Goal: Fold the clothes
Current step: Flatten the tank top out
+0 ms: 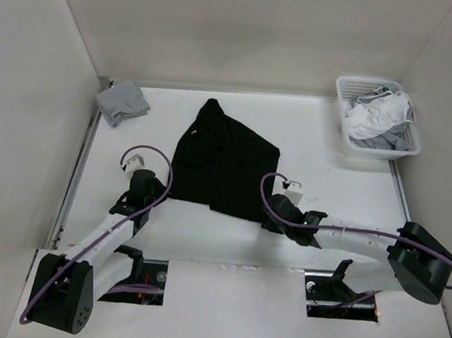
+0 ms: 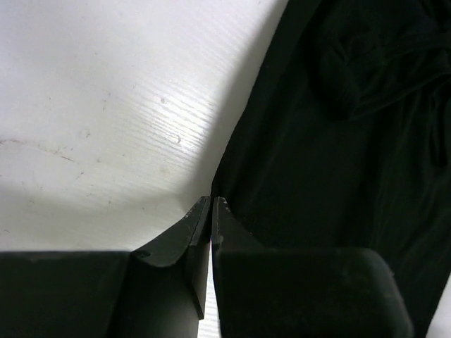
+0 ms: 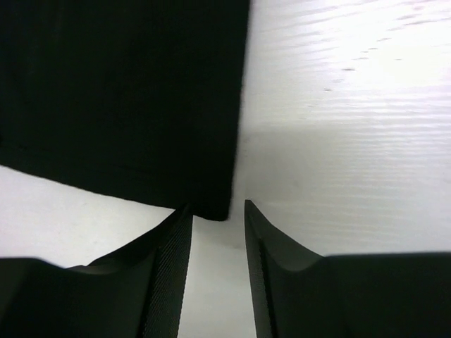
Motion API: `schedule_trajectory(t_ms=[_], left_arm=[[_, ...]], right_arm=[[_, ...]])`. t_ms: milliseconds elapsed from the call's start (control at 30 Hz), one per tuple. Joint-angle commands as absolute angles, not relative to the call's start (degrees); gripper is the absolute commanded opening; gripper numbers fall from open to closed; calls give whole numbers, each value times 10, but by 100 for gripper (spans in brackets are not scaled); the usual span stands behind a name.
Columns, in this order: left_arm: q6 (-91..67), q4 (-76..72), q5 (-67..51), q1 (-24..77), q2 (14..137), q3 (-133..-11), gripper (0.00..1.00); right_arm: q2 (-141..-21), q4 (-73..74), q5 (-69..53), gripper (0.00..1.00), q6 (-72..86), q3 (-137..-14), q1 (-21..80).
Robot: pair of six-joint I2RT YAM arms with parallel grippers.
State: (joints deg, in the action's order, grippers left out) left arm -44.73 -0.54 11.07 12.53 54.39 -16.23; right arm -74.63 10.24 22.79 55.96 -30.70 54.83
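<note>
Here's the table (image 1: 328, 169) from above, and the clothes (image 1: 225, 157), 1 big black garment, lie near the middle of it. The garment comes to a point on the far side. Its left part is rumpled into folds and its right part lies flatter, running down to a near-right corner.

Both arms are reaching in from the near edge, 1 on each side of the fabric.

On the left, the left gripper (image 2: 211, 202) sits down low at the garment's near-left edge, fingers pressed together with only a hairline slit between them. The tips meet right where black cloth gives way to white tabletop. From the wrist view I cannot tell whether any hem is caught between them. It is closed tight, that much is plain.

Over on the right, the right gripper (image 3: 216, 206) stands with its jaws parted, a clear gap of white table showing between the 2 fingers (image 3: 173, 253). The garment's near-right corner lies right at the mouth of that gap, just in front of the tips. Nothing is held there; the hem runs straight and flat along the table away to the left of the corner.

Elsewhere, a small grey cloth (image 1: 121, 102) lies folded at the far-left corner, well apart from the black garment. At the far right a white basket (image 1: 376, 156) holds a heap of white and grey laundry (image 1: 379, 112).
</note>
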Motion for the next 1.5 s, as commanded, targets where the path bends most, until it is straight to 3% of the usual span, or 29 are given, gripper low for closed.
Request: schedule_trajectory(t_ms=[0, 733, 867, 1000, 1100, 1333, 1467], left_arm=[[-439, -10, 86, 120, 527, -162, 2], [-440, -19, 76, 129, 527, -159, 2], [-441, -19, 75, 129, 525, -159, 2], [-443, -18, 74, 129, 519, -160, 2], [-449, -7, 65, 130, 496, -174, 1], [-462, 150, 87, 172, 305, -377, 0], [-439, 175, 129, 175, 270, -532, 0]], right_arm=[[-718, 162, 278, 42, 587, -325, 552], [-763, 75, 214, 36, 577, -315, 533], [-767, 74, 218, 24, 577, -317, 530], [-754, 78, 236, 3, 582, -314, 529], [-694, 98, 290, 0, 572, -315, 538], [-450, 339, 460, 0, 486, -493, 629], [-426, 418, 579, 0, 388, -681, 713]])
